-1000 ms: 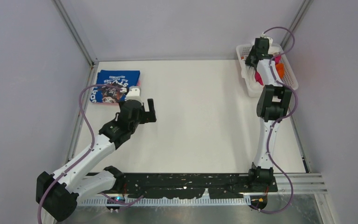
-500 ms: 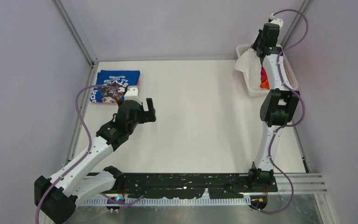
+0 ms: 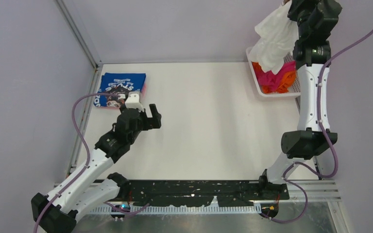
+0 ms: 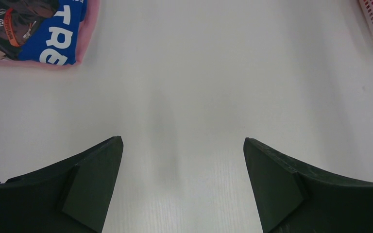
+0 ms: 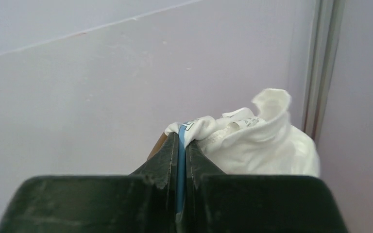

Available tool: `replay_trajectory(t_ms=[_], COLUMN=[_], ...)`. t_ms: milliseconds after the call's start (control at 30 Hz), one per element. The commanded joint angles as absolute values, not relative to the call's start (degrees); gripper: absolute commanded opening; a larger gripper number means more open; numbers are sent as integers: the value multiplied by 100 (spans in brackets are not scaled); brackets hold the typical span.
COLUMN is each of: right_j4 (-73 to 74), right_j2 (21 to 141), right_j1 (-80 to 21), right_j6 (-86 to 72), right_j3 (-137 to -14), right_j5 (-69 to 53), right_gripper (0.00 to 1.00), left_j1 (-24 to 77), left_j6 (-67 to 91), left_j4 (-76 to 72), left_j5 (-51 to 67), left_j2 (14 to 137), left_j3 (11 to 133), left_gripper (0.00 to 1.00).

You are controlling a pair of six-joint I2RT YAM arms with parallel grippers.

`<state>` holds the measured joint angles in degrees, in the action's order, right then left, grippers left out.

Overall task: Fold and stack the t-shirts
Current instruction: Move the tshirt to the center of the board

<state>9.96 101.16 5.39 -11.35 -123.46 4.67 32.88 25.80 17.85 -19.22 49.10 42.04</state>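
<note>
The right gripper (image 5: 178,160) is pressed tight, its 2 fingers (image 5: 160,167) pinching a fold of the white t-shirt (image 5: 252,145) with a blue strip of cloth caught between them. In the overhead view this gripper (image 3: 291,7) is held high at the far right corner, and the white t-shirt (image 3: 274,41) hangs from it in a loose bunch above the white mesh basket (image 3: 275,95); its lowest part overlaps the basket in this view, and whether it touches the cloth there cannot be told. Inside the basket lie a crumpled magenta t-shirt (image 3: 284,73) and an orange t-shirt (image 3: 268,87). The left gripper (image 3: 154,112) hovers over the left half of the table (image 3: 213,126) with its 2 fingers spread wide, holding nothing; its wrist view shows the gripper (image 4: 182,141) above bare white tabletop. The folded blue t-shirt (image 3: 119,87) with white lettering lies flat at the far left corner of the table, well apart from the basket. From the left wrist, the blue t-shirt (image 4: 53,34) rests on top of a pink t-shirt (image 4: 90,29), whose edge shows along its side. The table is plain white, and pale grey-purple walls (image 3: 184,29) close it in on 3 sides, with metal frame posts (image 3: 77,31) at the far corners.
</note>
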Motion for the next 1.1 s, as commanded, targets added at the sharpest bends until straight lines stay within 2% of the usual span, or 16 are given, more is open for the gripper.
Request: replay_trajectory(t_ms=[0,167,300,467,567,800,1033,1067], right_j4=[759,1346,1807,2762,3100,3529,3473,3362], right_j2=[9406,8854,8553,8464,8522,8416,8420,8593], right_j1=[536,500,86,-1449,-2030,-2545,-2551,-2554], right_j6=[-1547,-2263,-2604,-2009,-1807,-1588,-1586,-1606], right_j3=[-12269,-12373,-12235,-12172,-12059,-10850,-9289,-9048], right_j5=[-850,-2255,-3443,-3860,-4069,-3592,-1362,-956], right_gripper=[5,5,5,5,5,5,6,11], left_j1=[3291,3292,3296,3294,3296,3292,3294,3295], left_j6=[2741,2895,3052,3252,3390,3483,3562,3561], left_j4=[1530,1685,1922,2415,2793,3038,3060,3059], left_j5=[-1799,-1789,-1846,-2115,-2390,-2553,-2582,-2569], left_j2=[4534,4089,3697,3215,2937,2399,2816,2936], left_j3=[4110,3986,3939,3941,3966,3870,3892,3907], left_gripper=[100,100,100,100,100,100,100,100])
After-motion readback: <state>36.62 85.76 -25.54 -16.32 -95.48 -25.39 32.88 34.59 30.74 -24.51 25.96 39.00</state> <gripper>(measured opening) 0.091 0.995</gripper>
